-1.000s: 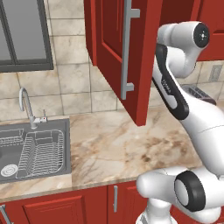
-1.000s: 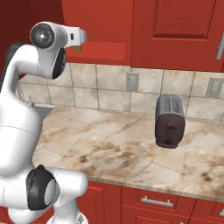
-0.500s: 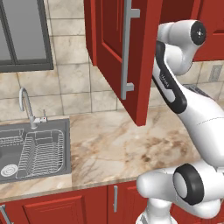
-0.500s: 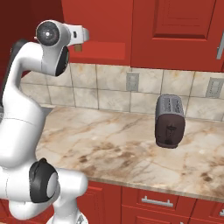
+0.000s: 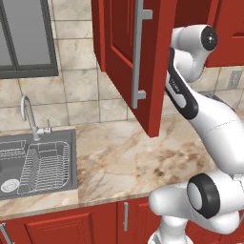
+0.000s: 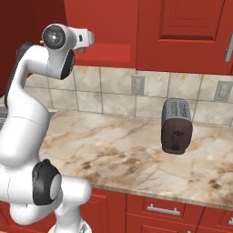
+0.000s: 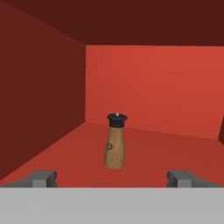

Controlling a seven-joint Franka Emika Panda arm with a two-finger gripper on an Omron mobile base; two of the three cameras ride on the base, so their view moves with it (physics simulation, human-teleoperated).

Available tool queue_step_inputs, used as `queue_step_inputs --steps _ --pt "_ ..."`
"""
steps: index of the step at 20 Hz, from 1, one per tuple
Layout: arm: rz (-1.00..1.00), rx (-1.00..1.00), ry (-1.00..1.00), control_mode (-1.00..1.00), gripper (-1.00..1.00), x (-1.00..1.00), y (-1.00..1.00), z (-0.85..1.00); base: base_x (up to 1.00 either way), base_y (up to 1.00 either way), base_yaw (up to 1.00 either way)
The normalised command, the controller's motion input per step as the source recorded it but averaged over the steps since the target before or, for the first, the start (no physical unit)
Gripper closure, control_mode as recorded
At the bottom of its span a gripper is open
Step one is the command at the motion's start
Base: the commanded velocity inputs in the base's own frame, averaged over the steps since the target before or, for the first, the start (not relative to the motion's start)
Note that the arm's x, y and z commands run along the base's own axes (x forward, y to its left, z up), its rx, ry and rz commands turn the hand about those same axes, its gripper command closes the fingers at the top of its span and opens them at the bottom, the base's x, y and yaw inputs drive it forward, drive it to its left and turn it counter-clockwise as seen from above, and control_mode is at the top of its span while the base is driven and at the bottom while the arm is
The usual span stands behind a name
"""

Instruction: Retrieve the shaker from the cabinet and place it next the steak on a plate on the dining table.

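Looking into the cabinet (image 7: 148, 87), you see the shaker (image 7: 115, 141) standing up, with your gripper (image 7: 112, 178) wide apart in front, not touching it.

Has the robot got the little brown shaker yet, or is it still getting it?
Not yet. Done: the cabinet door is swung open and the arm reaches inside. In hand: the open gripper faces the shaker, which stands upright on the red shelf ahead of the fingertips, apart from them. Left: closing on it, lifting it out, and carrying it to the plate with the steak.
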Motion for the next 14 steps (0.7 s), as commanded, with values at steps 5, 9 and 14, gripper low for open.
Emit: queue_step_inputs --steps 5,9,14 --pt "0.0 0.0 0.0 -1.0 -1.0 0.3 0.05 -0.02 0.0 0.0 0.0" --pt "0.0 0.0 0.0 -1.0 -1.0 0.31 0.04 -0.07 0.0 0.0 0.0" --pt "0.0 0.0 0.0 -1.0 -1.0 0.28 0.03 0.0 0.0 0.0 0.0"
